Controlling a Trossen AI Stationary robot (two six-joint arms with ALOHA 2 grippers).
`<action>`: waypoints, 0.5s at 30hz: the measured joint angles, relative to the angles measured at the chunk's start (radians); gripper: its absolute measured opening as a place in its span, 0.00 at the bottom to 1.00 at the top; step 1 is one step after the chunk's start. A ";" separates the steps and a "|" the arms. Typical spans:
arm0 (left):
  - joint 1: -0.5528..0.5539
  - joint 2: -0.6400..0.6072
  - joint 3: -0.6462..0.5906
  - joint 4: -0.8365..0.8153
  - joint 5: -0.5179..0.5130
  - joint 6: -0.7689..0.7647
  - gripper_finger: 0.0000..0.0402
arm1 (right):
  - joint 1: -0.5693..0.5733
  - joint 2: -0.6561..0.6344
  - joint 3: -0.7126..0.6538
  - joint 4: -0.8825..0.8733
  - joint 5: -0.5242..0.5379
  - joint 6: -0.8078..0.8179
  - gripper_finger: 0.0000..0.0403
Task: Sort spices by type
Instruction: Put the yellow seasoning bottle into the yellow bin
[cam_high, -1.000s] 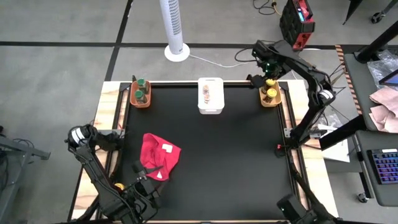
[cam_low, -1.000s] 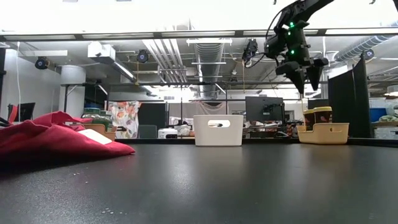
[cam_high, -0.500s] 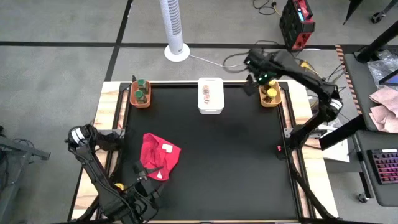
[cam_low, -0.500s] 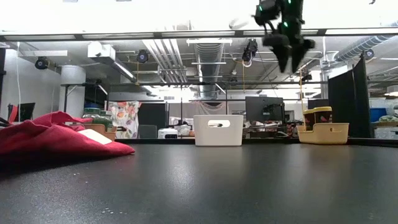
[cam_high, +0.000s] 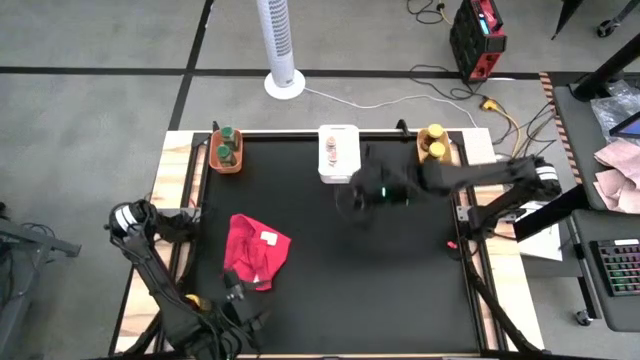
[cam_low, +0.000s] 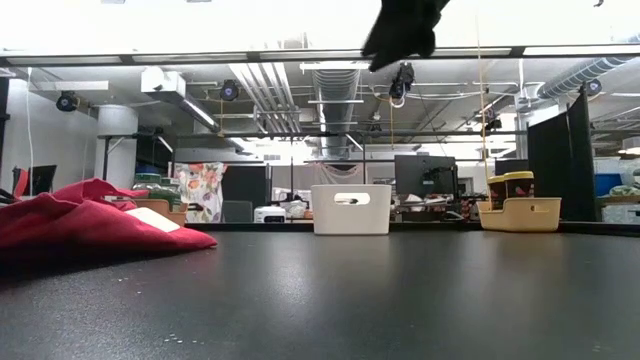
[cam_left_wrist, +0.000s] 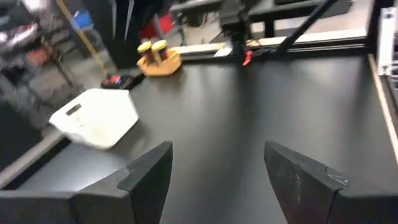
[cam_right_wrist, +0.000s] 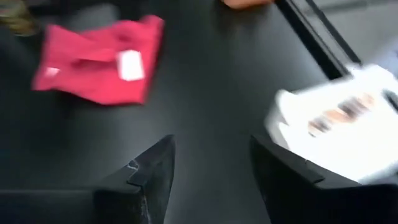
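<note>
The high and low views show green-lidded jars (cam_high: 225, 147) in the orange bin (cam_high: 226, 163). Both the right gripper (cam_right_wrist: 211, 165) and left gripper (cam_left_wrist: 217, 171) gape empty over the black table (cam_high: 380, 280).

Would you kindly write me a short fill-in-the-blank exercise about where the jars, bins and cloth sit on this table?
1. The yellow-lidded jars stand in the bin at the table's far ______ corner.
2. The bin between the two outer bins, the middle bin, is ______ in colour.
3. The cloth lying on the black mat is ______.
4. The green-lidded jars stand in the ______ bin.

Missing words: right; white; red; orange
</note>
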 joint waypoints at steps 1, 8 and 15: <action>0.003 0.000 -0.015 0.073 -0.006 0.077 0.59 | 0.035 0.000 -0.036 0.067 0.016 0.000 0.48; 0.059 0.000 -0.145 0.634 0.149 0.576 0.59 | 0.174 0.021 -0.239 0.434 0.185 0.028 0.40; 0.128 0.000 -0.403 1.334 0.376 1.037 0.59 | 0.175 0.029 -0.373 0.690 0.202 0.079 0.27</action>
